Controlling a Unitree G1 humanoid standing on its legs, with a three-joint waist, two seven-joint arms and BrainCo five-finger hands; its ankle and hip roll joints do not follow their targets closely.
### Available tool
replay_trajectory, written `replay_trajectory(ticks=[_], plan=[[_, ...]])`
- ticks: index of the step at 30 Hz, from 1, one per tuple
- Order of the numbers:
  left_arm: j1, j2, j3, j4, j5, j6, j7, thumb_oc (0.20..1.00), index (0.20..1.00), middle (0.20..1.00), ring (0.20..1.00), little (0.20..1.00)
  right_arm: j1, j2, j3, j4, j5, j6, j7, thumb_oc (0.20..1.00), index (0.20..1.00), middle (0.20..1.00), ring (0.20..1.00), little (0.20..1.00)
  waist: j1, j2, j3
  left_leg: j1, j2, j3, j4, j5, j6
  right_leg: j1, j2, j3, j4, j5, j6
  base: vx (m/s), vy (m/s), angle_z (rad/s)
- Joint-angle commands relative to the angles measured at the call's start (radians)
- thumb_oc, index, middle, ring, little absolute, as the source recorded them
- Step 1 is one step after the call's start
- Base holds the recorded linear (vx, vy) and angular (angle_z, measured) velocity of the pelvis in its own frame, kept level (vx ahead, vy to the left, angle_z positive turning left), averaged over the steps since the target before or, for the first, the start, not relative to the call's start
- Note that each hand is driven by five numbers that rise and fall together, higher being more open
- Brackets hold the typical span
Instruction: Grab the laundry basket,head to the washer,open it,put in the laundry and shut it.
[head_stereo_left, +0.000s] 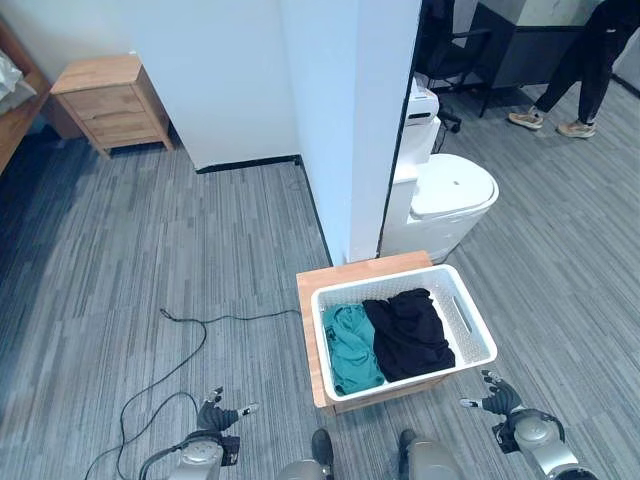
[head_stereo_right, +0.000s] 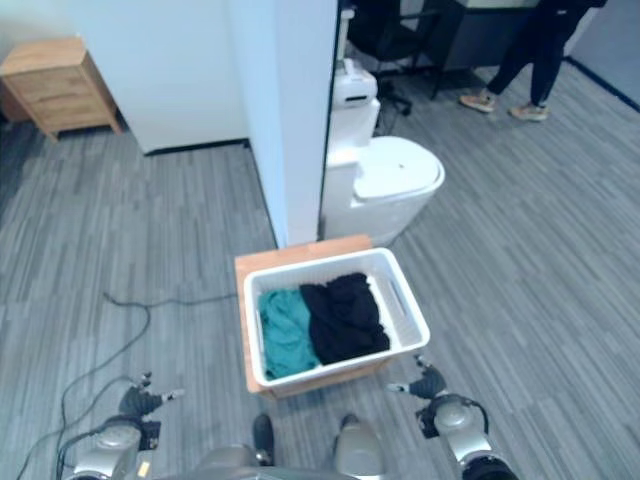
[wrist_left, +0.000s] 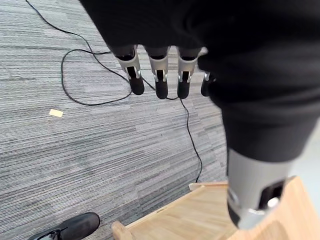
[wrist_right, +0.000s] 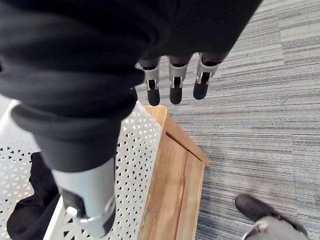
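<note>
while both hands hang low and empty, we see the white laundry basket (head_stereo_left: 471, 318) resting on a low wooden stand (head_stereo_left: 340, 276) in front of us, with a teal garment (head_stereo_left: 352, 348) and a black garment (head_stereo_left: 408, 332) lying side by side inside it. our left hand (head_stereo_left: 214, 414) is out over the carpet, well apart from the stand, its fingers (wrist_left: 160, 75) straight and holding nothing. our right hand (head_stereo_left: 498, 396) sits just off the basket's near right corner, fingers (wrist_right: 172, 80) likewise extended and relaxed, not touching the perforated wall (wrist_right: 134, 145). the white washer (head_stereo_left: 440, 205) stands beyond the stand, partly behind a white partition (head_stereo_left: 350, 120); a wooden nightstand (head_stereo_left: 110, 100) is off to the far left, and a person (head_stereo_left: 590, 60) stands at the far right.

we judge the grab not yet begun, and the risks follow from the layout. the hands are unevenly placed, the left much farther from the basket than the right, so a lift started early would likely tip the basket toward the unsupported side and spill the clothes. the basket covers most of the stand, so a sideways nudge could slide it off an edge. fingers closing on the perforated wall rather than a handle slot (head_stereo_left: 463, 312) may slip. the route to the washer is tight beside the partition, and the basket could clip it.
</note>
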Motion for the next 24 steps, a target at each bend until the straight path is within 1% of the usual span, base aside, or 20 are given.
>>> replay_trajectory(ticks=[1, 2, 3, 4, 5, 6, 7, 8, 10, 11, 13, 14, 15, 17, 19, 21, 24], plan=[[0.000, 0.038, -0.007, -0.032, 0.001, -0.031, 0.025, 1.000, 1.000, 1.000, 1.000, 1.000, -0.030, -0.016, -0.021, -0.033, -0.016, -0.015, -0.006, 1.000, 1.000, 1.000, 1.000, 1.000, 0.005, -0.022, -0.003, 0.059, 0.053, -0.068, 0.116, -0.168, -0.052, 0.013, 0.029, -0.026, -0.110, 0.141, 0.031, 0.09, -0.246, 0.11], [0.000, 0.040, -0.006, -0.030, 0.002, -0.035, 0.024, 1.000, 1.000, 1.000, 1.000, 1.000, -0.025, -0.017, -0.022, -0.037, -0.017, -0.016, -0.002, 1.000, 1.000, 1.000, 1.000, 1.000, 0.005, -0.030, -0.009, 0.063, 0.058, -0.074, 0.116, -0.172, -0.063, 0.029, 0.036, -0.016, -0.134, 0.129, 0.040, 0.16, -0.389, 0.17], [0.006, 0.043, -0.001, -0.034, 0.000, -0.040, 0.024, 1.000, 1.000, 1.000, 1.000, 1.000, -0.025, -0.017, -0.019, -0.035, -0.014, -0.017, 0.001, 1.000, 1.000, 1.000, 1.000, 1.000, 0.010, -0.036, -0.016, 0.072, 0.074, -0.072, 0.115, -0.169, -0.075, 0.033, 0.041, -0.027, -0.143, 0.125, 0.047, 0.15, -0.410, 0.28], [0.008, 0.043, 0.001, -0.036, -0.007, -0.041, 0.024, 1.000, 1.000, 1.000, 1.000, 1.000, -0.027, -0.024, -0.020, -0.035, -0.014, -0.018, 0.001, 1.000, 1.000, 1.000, 1.000, 1.000, 0.010, -0.036, -0.022, 0.072, 0.097, -0.072, 0.111, -0.154, -0.094, 0.037, 0.050, -0.049, -0.154, 0.124, 0.048, 0.10, -0.539, 0.32], [0.008, 0.038, -0.001, -0.052, -0.009, -0.037, 0.022, 1.000, 1.000, 1.000, 1.000, 1.000, -0.018, -0.042, -0.032, -0.066, -0.005, -0.021, -0.003, 1.000, 1.000, 1.000, 1.000, 1.000, 0.002, -0.035, -0.026, 0.050, 0.149, -0.063, 0.106, -0.110, -0.125, 0.047, 0.073, -0.080, -0.184, 0.117, 0.043, 0.04, -0.398, 0.29], [0.008, 0.038, -0.002, -0.052, -0.009, -0.037, 0.022, 1.000, 1.000, 1.000, 1.000, 1.000, -0.017, -0.042, -0.032, -0.067, -0.005, -0.021, -0.003, 1.000, 1.000, 1.000, 1.000, 1.000, 0.001, -0.034, -0.027, 0.049, 0.150, -0.065, 0.106, -0.110, -0.126, 0.047, 0.073, -0.082, -0.185, 0.118, 0.043, 0.00, -0.369, 0.33], [0.007, 0.033, -0.001, -0.063, -0.014, -0.039, 0.022, 1.000, 1.000, 1.000, 1.000, 1.000, -0.012, -0.053, -0.036, -0.083, 0.000, -0.024, -0.006, 1.000, 1.000, 1.000, 1.000, 1.000, -0.004, -0.030, -0.026, 0.043, 0.172, -0.050, 0.107, -0.078, -0.134, 0.056, 0.081, -0.103, -0.200, 0.115, 0.037, 0.00, -0.192, 0.30], [0.007, 0.029, -0.002, -0.076, -0.016, -0.040, 0.019, 1.000, 1.000, 1.000, 1.000, 1.000, -0.008, -0.064, -0.038, -0.097, 0.004, -0.026, -0.009, 1.000, 1.000, 1.000, 1.000, 1.000, -0.009, -0.027, -0.025, 0.039, 0.189, -0.030, 0.111, -0.057, -0.133, 0.065, 0.091, -0.119, -0.213, 0.112, 0.029, 0.01, -0.257, 0.33], [0.001, 0.022, 0.001, -0.073, -0.012, -0.039, 0.018, 1.000, 1.000, 1.000, 1.000, 1.000, -0.006, -0.080, -0.043, -0.112, 0.000, -0.025, -0.009, 1.000, 1.000, 1.000, 1.000, 1.000, -0.017, -0.022, -0.028, 0.044, 0.198, 0.003, 0.121, -0.048, -0.129, 0.082, 0.104, -0.137, -0.230, 0.106, 0.016, 0.03, -0.198, 0.38], [-0.001, 0.020, 0.001, -0.074, -0.011, -0.039, 0.018, 1.000, 1.000, 1.000, 1.000, 1.000, -0.005, -0.088, -0.044, -0.120, -0.003, -0.022, -0.007, 1.000, 1.000, 1.000, 1.000, 1.000, -0.017, -0.020, -0.029, 0.040, 0.190, 0.005, 0.134, -0.049, -0.125, 0.091, 0.112, -0.142, -0.238, 0.101, 0.008, 0.03, -0.156, 0.27], [-0.007, 0.023, -0.001, -0.088, 0.001, -0.040, 0.026, 1.000, 1.000, 1.000, 1.000, 1.000, -0.010, -0.099, -0.038, -0.141, -0.012, -0.021, -0.008, 1.000, 1.000, 1.000, 1.000, 1.000, -0.010, -0.016, -0.025, 0.015, 0.147, -0.010, 0.149, -0.071, -0.113, 0.106, 0.122, -0.149, -0.253, 0.092, -0.004, 0.01, -0.117, 0.16], [-0.009, 0.022, -0.002, -0.092, 0.004, -0.038, 0.025, 1.000, 1.000, 1.000, 1.000, 1.000, -0.010, -0.100, -0.039, -0.143, -0.012, -0.020, -0.008, 1.000, 1.000, 1.000, 1.000, 1.000, -0.011, -0.015, -0.025, 0.008, 0.132, -0.010, 0.148, -0.080, -0.108, 0.113, 0.123, -0.157, -0.261, 0.090, -0.007, 0.00, -0.080, 0.16], [-0.012, 0.023, -0.004, -0.095, 0.009, -0.038, 0.027, 1.000, 1.000, 1.000, 1.000, 1.000, -0.013, -0.098, -0.039, -0.145, -0.008, -0.020, -0.010, 1.000, 1.000, 1.000, 1.000, 1.000, -0.010, -0.014, -0.025, -0.002, 0.120, 0.007, 0.137, -0.085, -0.102, 0.122, 0.126, -0.170, -0.273, 0.089, -0.008, 0.00, -0.040, 0.08], [-0.019, 0.031, 0.000, -0.107, 0.021, -0.033, 0.035, 1.000, 1.000, 1.000, 1.000, 1.000, -0.023, -0.091, -0.042, -0.146, 0.012, -0.019, -0.015, 1.000, 1.000, 1.000, 1.000, 1.000, -0.005, -0.015, -0.024, -0.031, 0.106, 0.030, 0.122, -0.072, -0.101, 0.136, 0.128, -0.183, -0.297, 0.095, -0.007, 0.01, -0.019, 0.29], [-0.022, 0.042, 0.009, -0.114, 0.027, -0.032, 0.045, 1.000, 1.000, 1.000, 1.000, 1.000, -0.041, -0.079, -0.036, -0.141, 0.027, -0.024, -0.024, 1.000, 1.000, 1.000, 1.000, 1.000, 0.001, -0.013, -0.022, -0.036, 0.102, 0.030, 0.098, -0.064, -0.105, 0.139, 0.135, -0.189, -0.301, 0.096, -0.006, 0.04, 0.010, 0.42], [-0.023, 0.054, 0.015, -0.137, 0.035, -0.032, 0.052, 1.000, 1.000, 1.000, 1.000, 1.000, -0.056, -0.067, -0.034, -0.155, 0.040, -0.023, -0.029, 1.000, 1.000, 1.000, 1.000, 1.000, 0.009, -0.013, -0.025, -0.026, 0.094, 0.015, 0.076, -0.066, -0.102, 0.148, 0.146, -0.190, -0.317, 0.101, -0.004, 0.08, 0.031, 0.00], [-0.045, 0.067, 0.007, -0.154, 0.044, -0.033, 0.071, 1.000, 1.000, 1.000, 1.000, 1.000, -0.091, -0.040, -0.024, -0.156, 0.073, -0.023, -0.044, 1.000, 1.000, 1.000, 1.000, 1.000, 0.014, -0.016, -0.024, -0.011, 0.084, 0.007, 0.045, -0.064, -0.100, 0.156, 0.146, -0.188, -0.336, 0.110, 0.000, 0.08, 0.053, -0.05]])
